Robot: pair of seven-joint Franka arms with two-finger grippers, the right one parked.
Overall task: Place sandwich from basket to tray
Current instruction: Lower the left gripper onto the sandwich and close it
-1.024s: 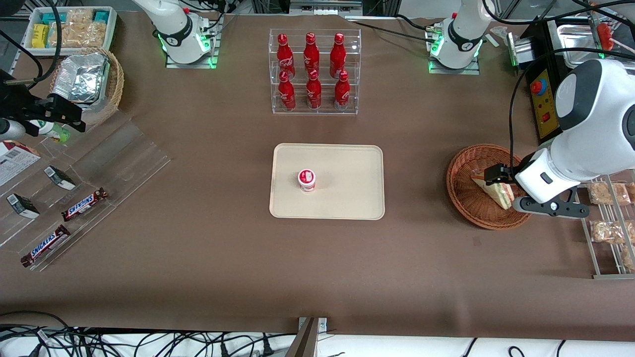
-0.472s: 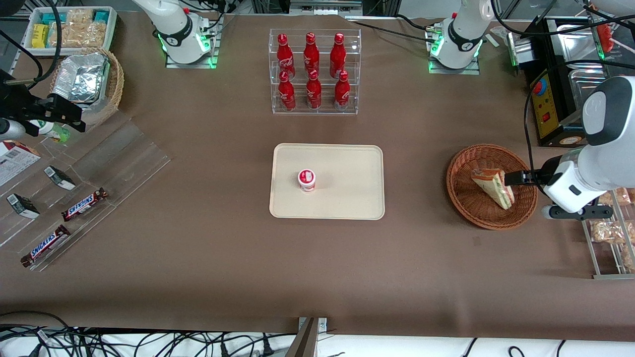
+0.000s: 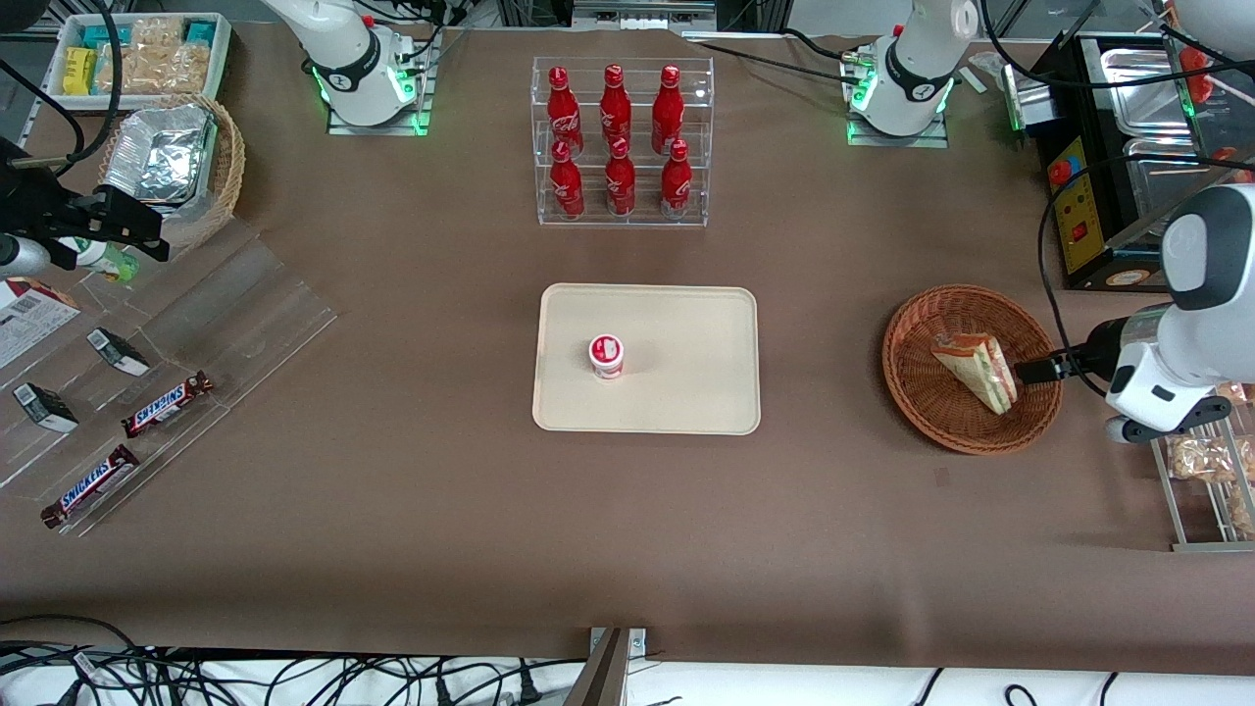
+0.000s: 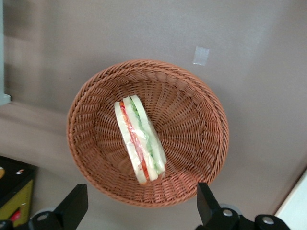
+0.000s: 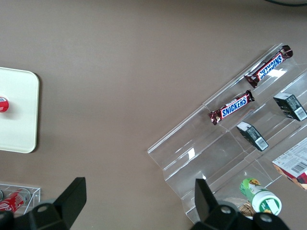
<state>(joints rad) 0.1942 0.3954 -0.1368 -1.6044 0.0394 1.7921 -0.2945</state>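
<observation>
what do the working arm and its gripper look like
The left arm has glossy white shells with dark grey joint bands, and a black cable loops from it. Its gripper, beside the basket, has black fingers on a white body. The base glows with green lights.

Even, bright overhead light is falling across the brown table point(image 3: 412, 490), leaving only soft, short shadows beside the tray point(image 3: 686, 412) and basket point(image 3: 917, 412). Green lights are glowing at the arm bases. Glare is bouncing off the foil point(image 3: 157, 157) and the clear rack point(image 3: 623, 78). The gripper point(image 4: 139, 211) is hanging above the basket, its dark fingers point(image 4: 74, 206) looking slightly soft; the sandwich point(image 4: 140, 139) is showing sharp.
</observation>
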